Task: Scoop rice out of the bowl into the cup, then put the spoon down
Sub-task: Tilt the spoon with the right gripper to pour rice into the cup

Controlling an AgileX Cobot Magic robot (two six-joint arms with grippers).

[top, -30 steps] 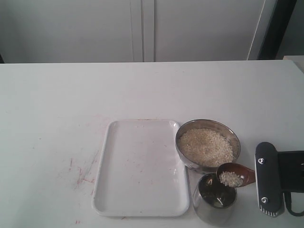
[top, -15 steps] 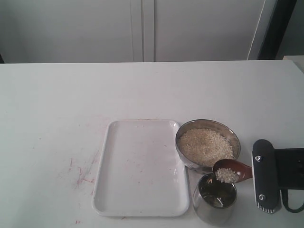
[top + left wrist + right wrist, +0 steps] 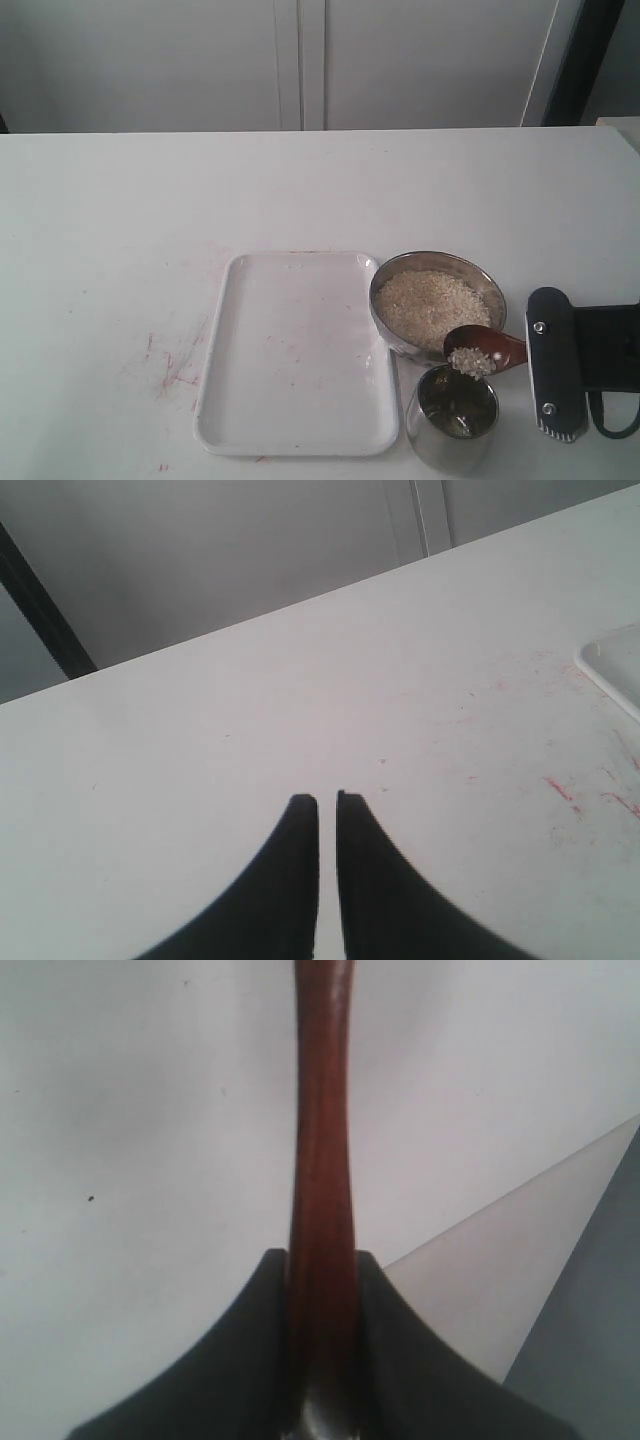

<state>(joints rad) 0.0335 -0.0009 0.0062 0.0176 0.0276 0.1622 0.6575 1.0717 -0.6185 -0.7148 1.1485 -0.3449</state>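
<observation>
Right tool, clamped on the spoon handle, holds the rice over the cup rim; the handle runs straight away from the cup.

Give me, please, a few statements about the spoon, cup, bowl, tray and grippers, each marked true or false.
1. The spoon carries rice. True.
2. The bowl has no rice in it. False: it is well filled with rice.
3. The cup stands on the tray. False: it stands on the table, right of the tray and in front of the bowl.
4. The right gripper is shut on the spoon's handle. True.
5. The left gripper holds a cloth. False: it is shut, with nothing between its jaws.
</observation>
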